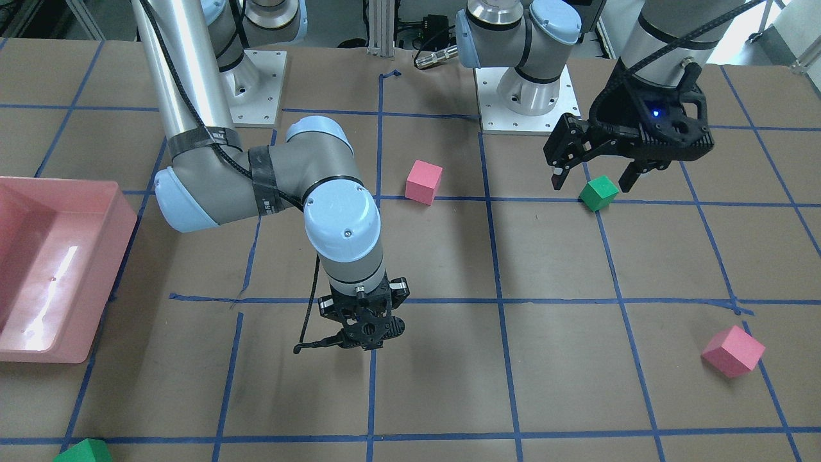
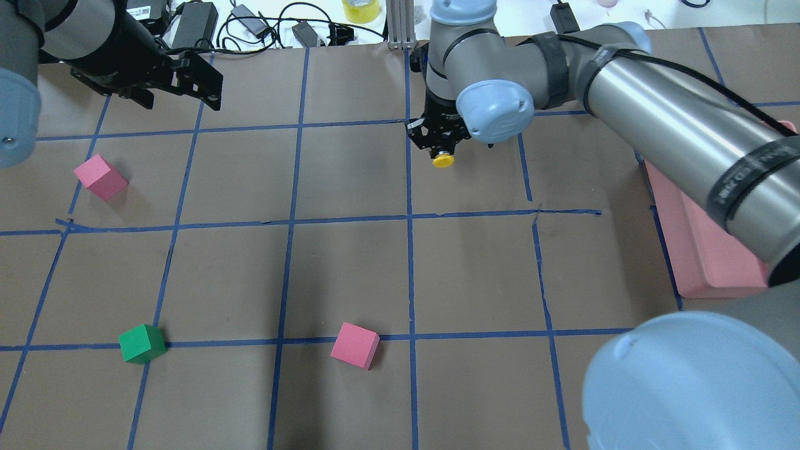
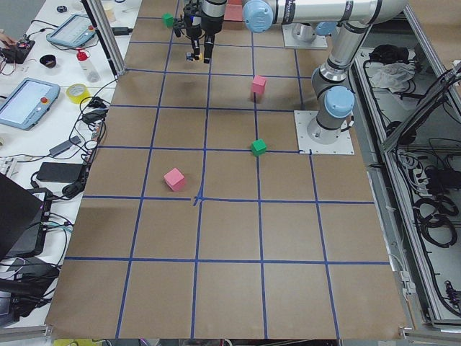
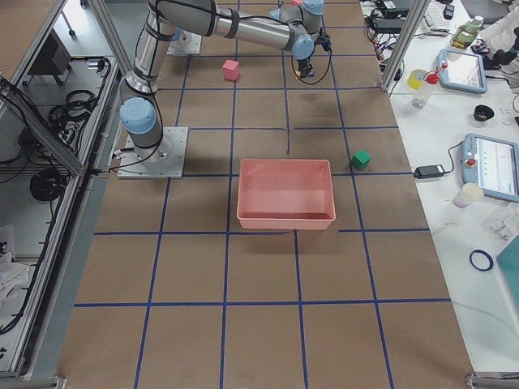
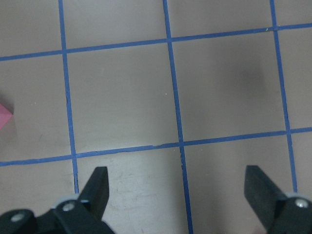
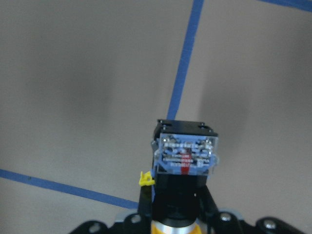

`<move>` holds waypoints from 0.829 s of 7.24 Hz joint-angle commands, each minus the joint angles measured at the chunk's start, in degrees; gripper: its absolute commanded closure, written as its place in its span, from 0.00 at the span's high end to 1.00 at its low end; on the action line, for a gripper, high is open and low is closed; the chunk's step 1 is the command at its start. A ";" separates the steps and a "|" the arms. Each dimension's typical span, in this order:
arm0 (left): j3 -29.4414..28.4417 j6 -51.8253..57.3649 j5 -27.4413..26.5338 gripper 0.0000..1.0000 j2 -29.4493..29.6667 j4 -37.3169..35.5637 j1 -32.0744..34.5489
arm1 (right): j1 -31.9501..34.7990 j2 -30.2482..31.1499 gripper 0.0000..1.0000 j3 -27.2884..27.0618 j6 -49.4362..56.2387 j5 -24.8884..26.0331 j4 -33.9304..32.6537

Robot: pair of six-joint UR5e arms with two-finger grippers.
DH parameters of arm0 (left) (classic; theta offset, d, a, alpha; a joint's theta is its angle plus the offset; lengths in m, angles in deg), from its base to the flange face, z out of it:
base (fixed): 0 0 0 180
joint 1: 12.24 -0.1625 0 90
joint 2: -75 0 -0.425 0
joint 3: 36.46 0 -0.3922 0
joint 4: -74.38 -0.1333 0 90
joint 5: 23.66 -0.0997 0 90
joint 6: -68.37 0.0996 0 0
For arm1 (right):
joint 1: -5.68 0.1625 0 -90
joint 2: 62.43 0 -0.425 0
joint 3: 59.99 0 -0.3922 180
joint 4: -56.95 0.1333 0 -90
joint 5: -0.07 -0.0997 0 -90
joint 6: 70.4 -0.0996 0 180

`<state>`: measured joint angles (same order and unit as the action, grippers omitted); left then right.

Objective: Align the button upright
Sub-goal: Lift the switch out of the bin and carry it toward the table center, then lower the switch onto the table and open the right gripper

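Above the blue-taped desk (image 2: 350, 269), the right gripper (image 2: 442, 150) has its fingers clamped on the button (image 2: 443, 161) (seemingly airborne); the left gripper (image 5: 176, 174) has its fingers spread.

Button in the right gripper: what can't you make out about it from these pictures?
1. Right wrist view: the button has its yellow cap cut off by the bottom edge.
2. Overhead view: the right gripper covers everything but the cap.
3. Front-facing view: the gripper hides it entirely.
4. Side views: too small to read.
5. Any view: exactly how high it is above the table cannot be told.
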<state>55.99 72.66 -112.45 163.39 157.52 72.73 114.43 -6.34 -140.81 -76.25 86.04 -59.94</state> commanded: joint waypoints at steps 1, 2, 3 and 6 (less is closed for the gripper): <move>-0.60 -0.69 -1.92 1.00 0.46 4.39 0.38 | 0.94 -4.13 0.00 0.83 -2.14 -2.99 -4.30; -1.21 -0.95 -1.92 1.00 0.90 4.39 0.29 | 0.94 -4.75 0.00 0.84 -1.97 -3.00 -4.66; -1.13 -1.30 -1.92 1.00 1.51 4.83 0.29 | 0.94 -5.02 0.00 0.49 -2.06 -3.00 -4.66; -1.48 -0.95 -1.30 1.00 2.13 4.04 0.99 | 0.94 -5.37 0.17 0.13 -1.44 -2.48 -4.84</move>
<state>54.57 71.78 -113.94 165.27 161.71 73.55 115.36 -11.63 -140.57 -77.84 83.24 -64.69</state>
